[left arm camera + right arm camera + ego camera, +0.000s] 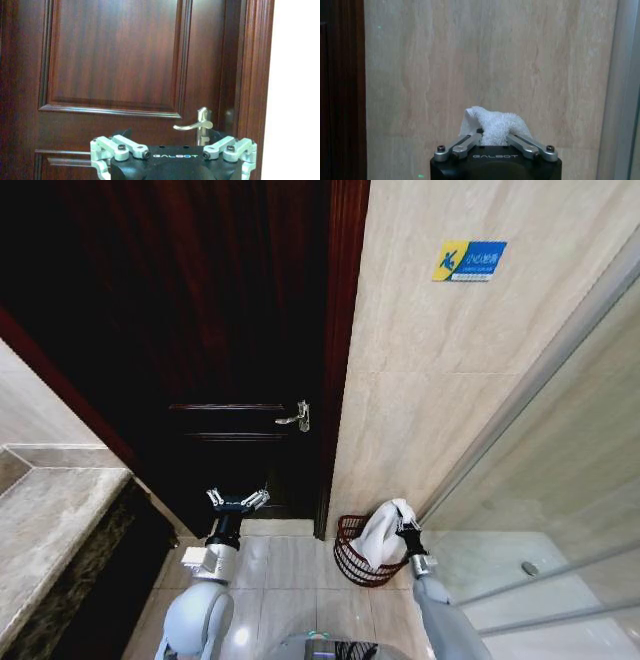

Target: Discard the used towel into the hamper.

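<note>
A white towel (pixel 385 532) hangs from my right gripper (pixel 403 525), which is shut on its top. The cloth drapes down into the hamper (pixel 352 560), a small round dark red-brown wire basket on the floor by the door frame. In the right wrist view the towel (pixel 492 123) bunches between the closed fingers (pixel 465 144), facing a beige tiled wall. My left gripper (pixel 238 500) is held up in front of the dark wooden door, open and holding nothing. The left wrist view shows that gripper (pixel 172 150) spread wide below the door handle (pixel 196 124).
A dark wooden door (pixel 220 330) with a metal handle (pixel 296 417) stands ahead. A stone counter (pixel 45 520) runs along the left. A glass shower partition (pixel 540 510) closes off the right, with a beige tiled wall (pixel 440 380) and a blue sign (pixel 469 260) behind the hamper.
</note>
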`<state>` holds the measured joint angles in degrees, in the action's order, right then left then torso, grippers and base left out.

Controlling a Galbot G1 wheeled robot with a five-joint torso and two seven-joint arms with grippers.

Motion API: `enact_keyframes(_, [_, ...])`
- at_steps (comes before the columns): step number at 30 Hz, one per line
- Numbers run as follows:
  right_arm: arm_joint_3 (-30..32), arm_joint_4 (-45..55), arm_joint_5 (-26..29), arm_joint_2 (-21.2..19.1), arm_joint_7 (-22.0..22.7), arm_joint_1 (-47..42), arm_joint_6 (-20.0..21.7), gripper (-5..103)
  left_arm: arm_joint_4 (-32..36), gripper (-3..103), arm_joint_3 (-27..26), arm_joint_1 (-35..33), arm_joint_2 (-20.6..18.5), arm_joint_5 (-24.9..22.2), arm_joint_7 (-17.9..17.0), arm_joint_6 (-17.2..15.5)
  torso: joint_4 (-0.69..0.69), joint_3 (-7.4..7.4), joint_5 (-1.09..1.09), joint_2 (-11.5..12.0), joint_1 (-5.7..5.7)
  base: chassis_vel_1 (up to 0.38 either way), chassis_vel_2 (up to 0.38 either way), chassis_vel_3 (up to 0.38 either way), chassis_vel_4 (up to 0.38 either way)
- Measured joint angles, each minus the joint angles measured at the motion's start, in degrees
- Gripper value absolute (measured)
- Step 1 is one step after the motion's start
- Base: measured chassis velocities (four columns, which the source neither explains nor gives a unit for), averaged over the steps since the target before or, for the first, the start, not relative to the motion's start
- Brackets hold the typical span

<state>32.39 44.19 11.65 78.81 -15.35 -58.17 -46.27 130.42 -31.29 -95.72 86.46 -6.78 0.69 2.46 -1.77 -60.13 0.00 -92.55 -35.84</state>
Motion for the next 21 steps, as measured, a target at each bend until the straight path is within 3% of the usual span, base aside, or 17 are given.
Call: enact_keyframes(21, [1.71,-10.27,-2.61,1.61,-1.32,3.42,-0.9,5,0.0,100,0.0,0.0,0.0,0.0,0.0,0.0,0.0,0.0,0.0,0.0,0.0,0.0,0.0,0.0,0.0])
